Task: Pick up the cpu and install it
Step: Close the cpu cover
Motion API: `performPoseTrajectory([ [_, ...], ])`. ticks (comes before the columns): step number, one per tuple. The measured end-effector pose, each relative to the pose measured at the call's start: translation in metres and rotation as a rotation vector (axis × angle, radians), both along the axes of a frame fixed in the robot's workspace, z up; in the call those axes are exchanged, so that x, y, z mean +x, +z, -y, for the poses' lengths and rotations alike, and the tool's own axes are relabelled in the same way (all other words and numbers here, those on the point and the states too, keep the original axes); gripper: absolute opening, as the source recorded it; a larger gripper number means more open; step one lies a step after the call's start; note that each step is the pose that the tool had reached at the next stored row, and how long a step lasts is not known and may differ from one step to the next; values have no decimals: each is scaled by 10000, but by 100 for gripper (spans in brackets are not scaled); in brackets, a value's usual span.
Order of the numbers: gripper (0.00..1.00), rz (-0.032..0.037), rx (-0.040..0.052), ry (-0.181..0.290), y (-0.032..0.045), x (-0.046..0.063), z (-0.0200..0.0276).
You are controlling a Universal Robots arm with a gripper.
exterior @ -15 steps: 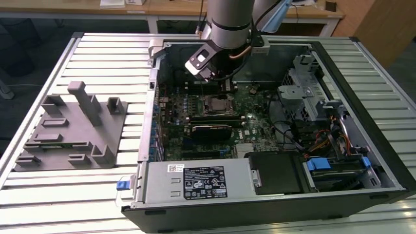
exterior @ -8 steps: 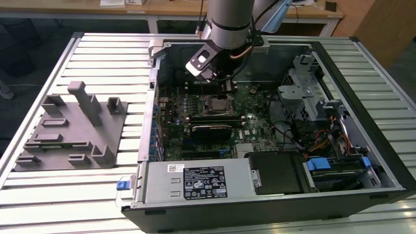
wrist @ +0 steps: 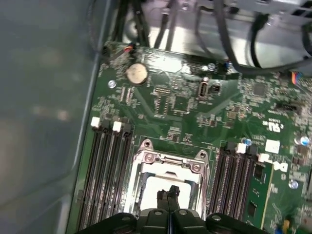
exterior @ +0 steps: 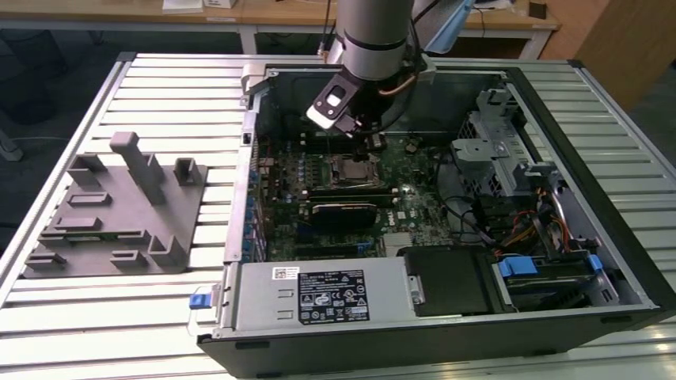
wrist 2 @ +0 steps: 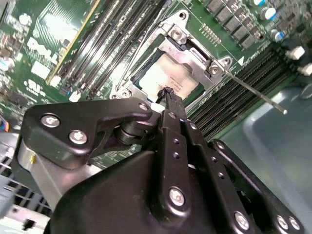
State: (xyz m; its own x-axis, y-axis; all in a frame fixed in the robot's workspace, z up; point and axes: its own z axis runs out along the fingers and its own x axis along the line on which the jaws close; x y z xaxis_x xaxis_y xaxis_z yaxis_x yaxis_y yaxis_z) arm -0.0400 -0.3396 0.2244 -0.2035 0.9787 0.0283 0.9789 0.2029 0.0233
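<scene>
An open computer case (exterior: 423, 344) is laid on a slatted metal worktop (exterior: 169, 87). A grey moulded fixture (exterior: 116, 214) is set close beside it, at the exterior view's left. The arm's gripper (wrist 2: 168, 93) is positioned inside the case, over the green motherboard (wrist: 185, 102). In both wrist views the cpu (wrist 2: 168, 75), pale and square, is seen lying flat within the metal socket frame (wrist: 168, 160), between banks of memory slots (wrist: 105, 165). The black fingers (wrist: 162, 196) are pressed together with nothing gripped between them. Their tips are held just over the cpu's top; whether they touch it cannot be judged.
</scene>
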Motion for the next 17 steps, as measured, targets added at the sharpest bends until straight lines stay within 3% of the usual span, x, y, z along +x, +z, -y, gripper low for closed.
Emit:
performPoseTrajectory([
  [10,11,0,0,1831,-6,0,0],
  [17,11,1,0,3645,-12,0,0],
])
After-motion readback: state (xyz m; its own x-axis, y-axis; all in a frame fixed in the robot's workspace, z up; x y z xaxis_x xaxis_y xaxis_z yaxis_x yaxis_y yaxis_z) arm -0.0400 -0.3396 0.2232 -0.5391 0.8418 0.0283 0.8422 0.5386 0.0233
